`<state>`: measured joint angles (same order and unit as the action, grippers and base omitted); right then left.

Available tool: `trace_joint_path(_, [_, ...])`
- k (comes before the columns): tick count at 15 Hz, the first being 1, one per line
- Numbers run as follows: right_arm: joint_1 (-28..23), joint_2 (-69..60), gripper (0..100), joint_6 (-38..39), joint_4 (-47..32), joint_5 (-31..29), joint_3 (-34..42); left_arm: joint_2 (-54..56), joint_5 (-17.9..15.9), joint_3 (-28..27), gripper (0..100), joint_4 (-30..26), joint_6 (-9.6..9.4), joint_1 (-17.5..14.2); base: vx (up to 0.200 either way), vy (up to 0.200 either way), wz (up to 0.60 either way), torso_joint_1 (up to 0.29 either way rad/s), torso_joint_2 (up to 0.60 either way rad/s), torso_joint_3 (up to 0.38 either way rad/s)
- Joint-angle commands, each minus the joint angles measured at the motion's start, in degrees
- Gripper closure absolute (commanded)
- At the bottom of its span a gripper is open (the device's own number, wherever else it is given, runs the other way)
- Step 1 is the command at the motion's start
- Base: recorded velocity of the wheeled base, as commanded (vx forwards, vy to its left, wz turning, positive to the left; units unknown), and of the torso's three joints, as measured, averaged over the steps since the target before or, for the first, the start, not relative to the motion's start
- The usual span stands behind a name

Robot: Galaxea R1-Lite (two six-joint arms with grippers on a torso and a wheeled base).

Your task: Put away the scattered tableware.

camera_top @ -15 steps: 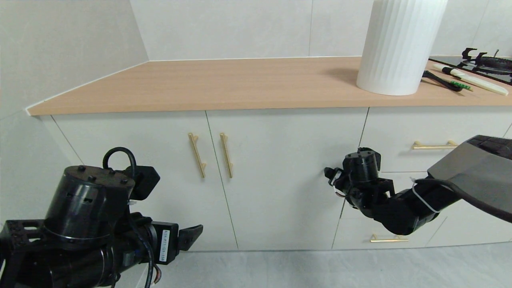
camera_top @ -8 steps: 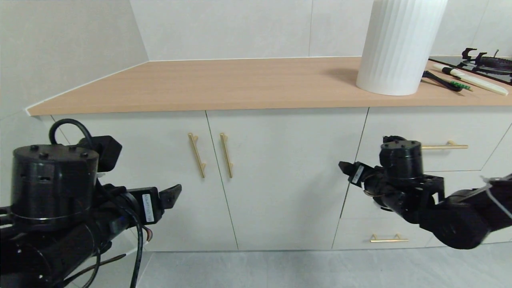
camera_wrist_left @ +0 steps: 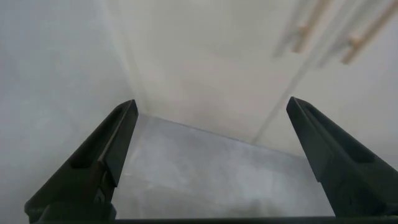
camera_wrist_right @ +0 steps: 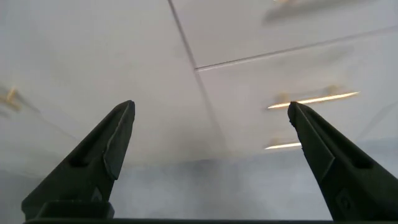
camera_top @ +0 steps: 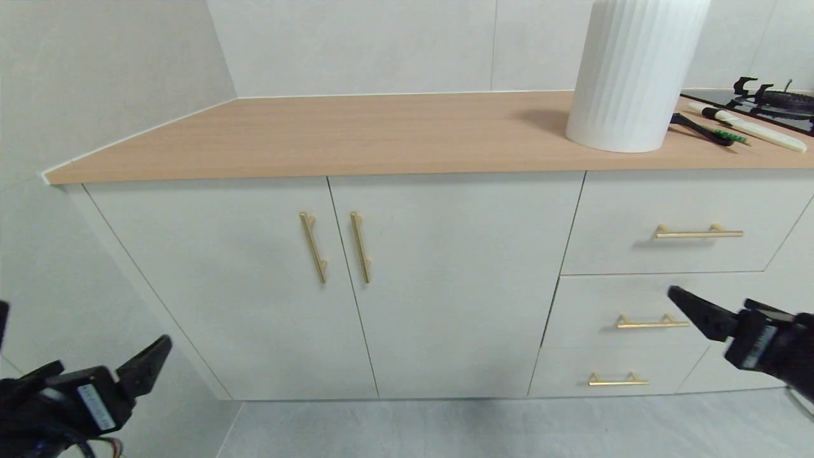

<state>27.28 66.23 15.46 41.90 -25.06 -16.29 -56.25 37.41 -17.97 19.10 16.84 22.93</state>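
Note:
The scattered tableware lies at the far right of the wooden countertop (camera_top: 331, 137): a black utensil (camera_top: 699, 127), green-patterned chopsticks (camera_top: 732, 135) and a long white utensil (camera_top: 753, 128). A tall white ribbed container (camera_top: 629, 76) stands just to their left. My left gripper (camera_top: 114, 355) hangs low at the left, in front of the cabinet corner, open and empty (camera_wrist_left: 211, 102). My right gripper (camera_top: 711, 304) is low at the right, level with the middle drawer, open with nothing between its fingers (camera_wrist_right: 210, 104). Both are well below the countertop.
A black stove burner (camera_top: 772, 98) sits behind the utensils. Below the counter are two cabinet doors with gold handles (camera_top: 313, 247) and three drawers with gold handles (camera_top: 698, 232) (camera_wrist_right: 314, 99). The wall closes the left side. Grey floor lies below.
Both arms have risen and drawn back toward the lower corners of my view, the left one to the left, the right one to the right. Nothing on the counter has moved.

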Motion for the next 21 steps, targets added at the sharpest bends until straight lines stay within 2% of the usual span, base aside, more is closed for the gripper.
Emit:
trace_joint_path(1, [-5.7, -29.3, 0, -12.6, -6.4, -1.8, 11.9, 20.7, -0.1, 5.4, 0, -6.5, -3.30, -7.6, 0.000, 0.000, 0.00, 0.000, 0.00, 0.000])
trace_joint_path(2, [-10.1, -33.4, 0, -12.7, -9.8, -0.9, 12.7, 26.1, -0.4, 5.2, 0, -10.8, -4.62, -8.4, 0.000, 0.000, 0.00, 0.000, 0.00, 0.000])
trace_joint_path(4, [-13.7, -46.3, 0, -12.9, -21.3, 1.7, 12.3, 37.7, -2.2, 4.9, 0, -20.3, -6.55, -8.7, 0.000, 0.000, 0.00, 0.000, 0.00, 0.000])
trace_joint_path(5, [-14.5, -49.2, 0, -13.6, -24.4, 1.8, 12.2, 39.9, -2.3, 4.8, 0, -22.3, -6.90, -8.7, 0.000, 0.000, 0.00, 0.000, 0.00, 0.000])
trace_joint_path(6, [-17.4, -57.6, 0, -17.2, -31.1, 1.9, 12.0, 45.1, -2.4, 4.6, 0, -26.3, -8.22, -9.2, 0.000, 0.000, 0.00, 0.000, 0.00, 0.000])
trace_joint_path(7, [-18.4, -60.9, 0, -19.6, -33.8, 1.5, 12.0, 47.5, -2.8, 4.9, 0, -28.3, -8.57, -10.5, 0.000, 0.000, 0.00, 0.000, 0.00, 0.000])
trace_joint_path(9, [-20.1, -60.5, 0, -20.3, -31.2, -1.7, 12.4, 50.9, -3.8, 6.4, 0, -30.2, -10.68, -12.7, 0.000, 0.000, 0.00, 0.000, 0.00, 0.000])
trace_joint_path(10, [-20.5, -60.5, 0, -20.3, -30.8, -1.8, 12.6, 50.7, -3.5, 6.9, 0, -30.1, -10.59, -13.3, 0.000, 0.000, 0.00, 0.000, 0.00, 0.000])
trace_joint_path(12, [-28.2, -65.2, 0, -21.1, -31.9, -0.8, 14.4, 50.8, -0.8, 10.7, 0, -29.6, -9.36, -18.0, 0.000, 0.000, 0.00, 0.000, 0.00, 0.000])
trace_joint_path(13, [-27.7, -65.8, 0, -20.7, -31.5, -0.9, 16.3, 53.1, -1.3, 12.9, 0, -29.1, -9.36, -21.8, 0.000, 0.000, 0.00, 0.000, 0.00, 0.000])
trace_joint_path(14, [-27.6, -66.1, 0, -19.9, -32.6, -1.3, 16.3, 56.2, -3.9, 13.0, 0, -28.4, -9.36, -23.1, 0.000, 0.000, 0.00, 0.000, 0.00, 0.000])
trace_joint_path(16, [-27.6, -66.1, 0, -18.3, -33.9, -0.1, 16.3, 56.2, -5.1, 13.3, 0, -27.7, -9.45, -23.1, 0.000, 0.000, 0.00, 0.000, 0.00, 0.000])
trace_joint_path(18, [-27.6, -66.1, 0, -17.2, -37.0, 7.0, 16.3, 56.2, -11.6, 13.4, 0, -27.1, -13.23, -23.1, 0.000, 0.000, 0.00, 0.000, 0.00, 0.000])
trace_joint_path(20, [-27.5, -66.1, 0, -16.6, -39.0, 9.8, 16.3, 56.2, -21.2, 15.9, 0, -21.5, -18.86, -23.1, 0.000, 0.000, 0.00, 0.000, 0.00, 0.000])
trace_joint_path(21, [-27.5, -66.1, 0, -16.6, -39.0, 11.2, 16.3, 56.2, -26.1, 17.7, 0, -17.6, -19.65, -23.1, 0.000, 0.000, 0.00, 0.000, 0.00, 0.000])
